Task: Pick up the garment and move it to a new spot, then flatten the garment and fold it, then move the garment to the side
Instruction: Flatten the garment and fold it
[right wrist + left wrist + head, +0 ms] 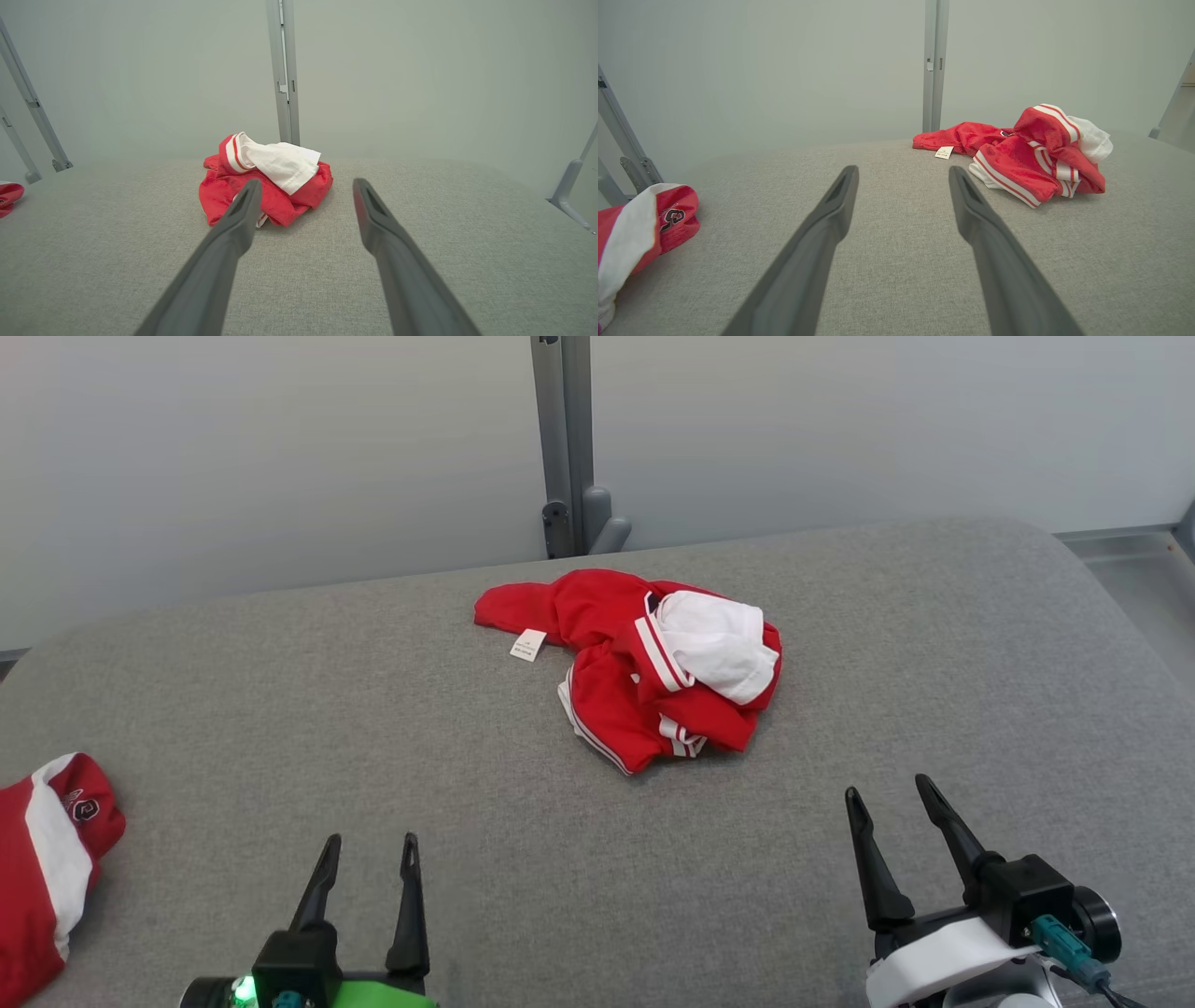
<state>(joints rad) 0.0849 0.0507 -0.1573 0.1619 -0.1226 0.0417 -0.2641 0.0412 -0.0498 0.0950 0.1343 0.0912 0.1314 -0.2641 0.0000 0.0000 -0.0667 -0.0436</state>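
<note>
A crumpled red and white garment point(644, 663) lies in a heap on the grey padded table point(373, 728), toward the far middle, with a small white tag at its left. The left wrist view has the garment point(1017, 154) ahead to the right; in the right wrist view the garment point(266, 182) lies ahead, slightly left. My left gripper point(369, 845) stands open near the front edge at lower left, well short of the heap. My right gripper point(892, 793) stands open at lower right, also apart from it. Nothing is between either pair of fingers.
A second red and white garment point(47, 868) lies at the table's left edge, also seen as the folded garment point(640, 233) in the left wrist view. A grey metal post point(565, 448) rises behind the table against a pale wall. The table's rounded right edge drops off at far right.
</note>
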